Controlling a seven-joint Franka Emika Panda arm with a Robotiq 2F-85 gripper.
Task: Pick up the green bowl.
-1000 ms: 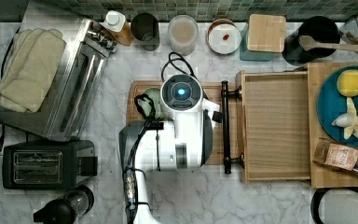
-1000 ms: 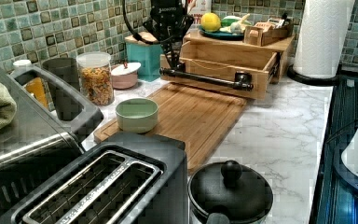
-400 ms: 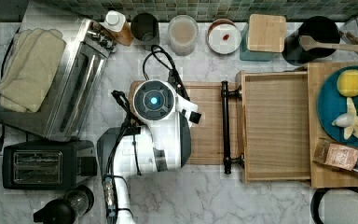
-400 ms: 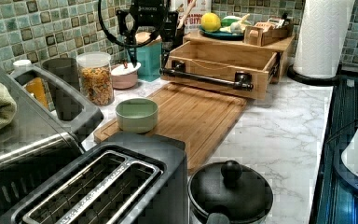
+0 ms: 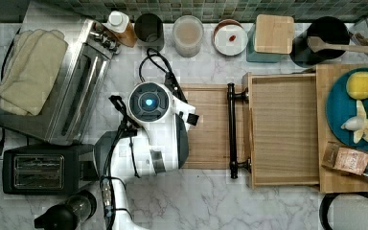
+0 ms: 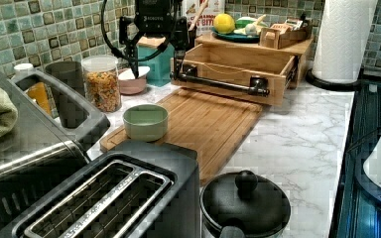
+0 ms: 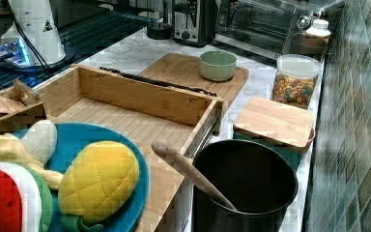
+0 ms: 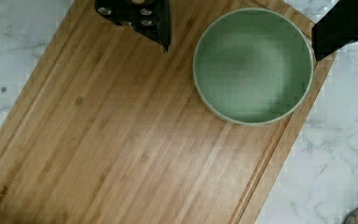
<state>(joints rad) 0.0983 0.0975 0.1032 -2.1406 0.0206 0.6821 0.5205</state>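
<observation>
Two dark fingers (image 8: 149,18) of the gripper (image 8: 242,21) stand spread wide and empty, high above the green bowl (image 8: 253,65), which sits upright, mouth up, at the cutting board (image 8: 121,140)'s corner, centre-left in the left view. Being round, it has no long axis. Judging from this, a descent slightly off-centre could land a finger on the rim, tipping the glossy bowl or sliding it off the board's edge onto the marble counter (image 8: 335,154).

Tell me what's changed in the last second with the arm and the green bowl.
The arm has slid toward the top view's left along the cutting board, so its open gripper now hangs above the green bowl. Nothing has been grasped. The bowl sits where it was near the board's corner, and the wooden tray hasn't moved.
</observation>
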